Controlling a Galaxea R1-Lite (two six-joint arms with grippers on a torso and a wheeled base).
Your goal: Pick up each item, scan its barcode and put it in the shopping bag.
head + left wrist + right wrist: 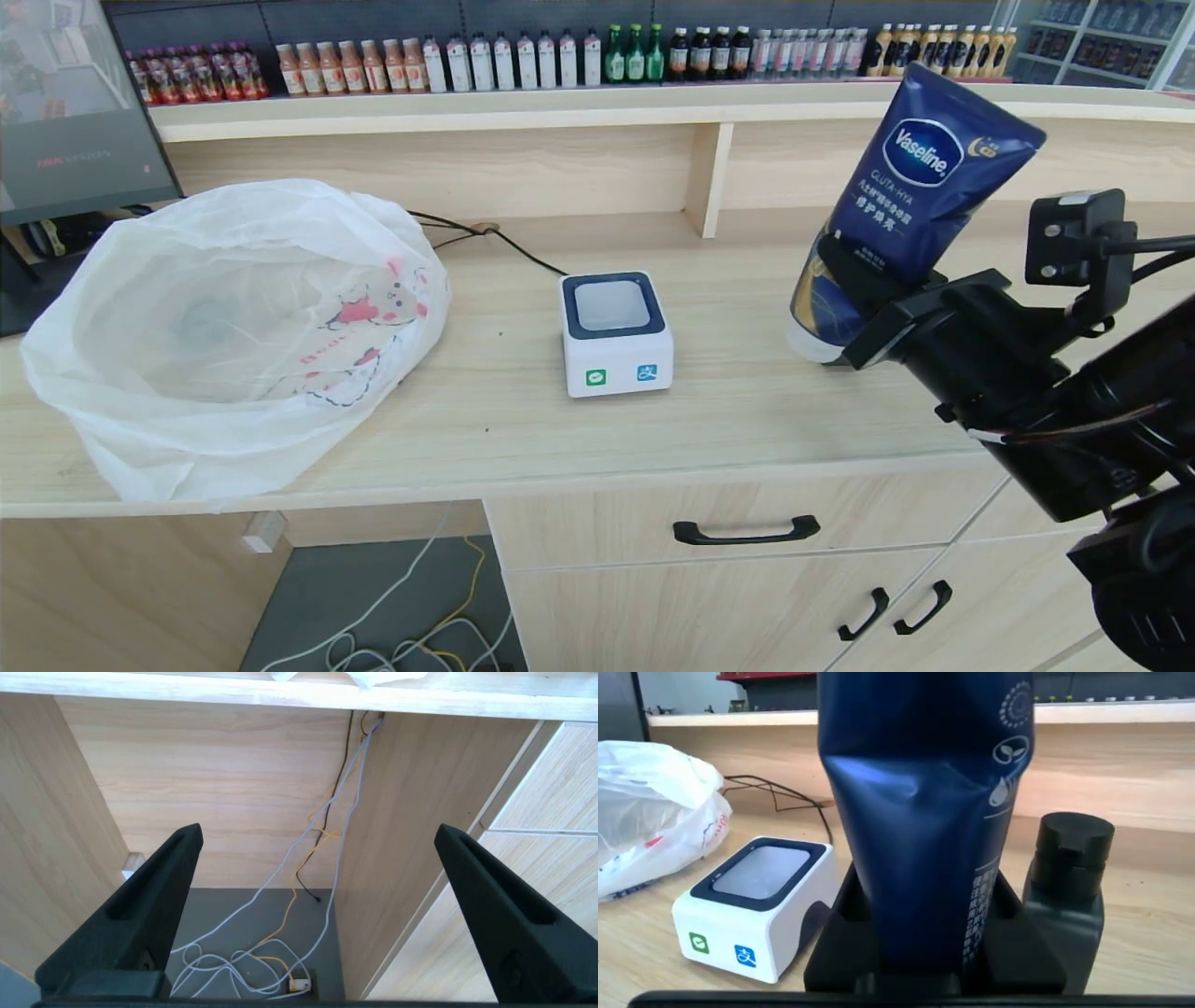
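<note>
My right gripper (873, 299) is shut on a dark blue lotion tube (920, 168), held up over the right part of the wooden counter (523, 420), white cap downward and tilted. In the right wrist view the tube (924, 793) rises between the right gripper's (924, 947) jaws. A white barcode scanner (616, 334) with a grey window sits mid-counter, left of the tube. The white plastic shopping bag (233, 327) lies open at the counter's left. A dark bottle with a black cap (1069, 901) stands beside the tube. My left gripper (318, 835) hangs open below the counter, facing the cable recess.
A black cable (485, 233) runs from the scanner toward the back wall. A raised shelf with several drink bottles (597, 56) borders the back, with an upright divider (707, 177) under it. A monitor (75, 103) stands at far left. Drawers with black handles (747, 532) are below the front edge.
</note>
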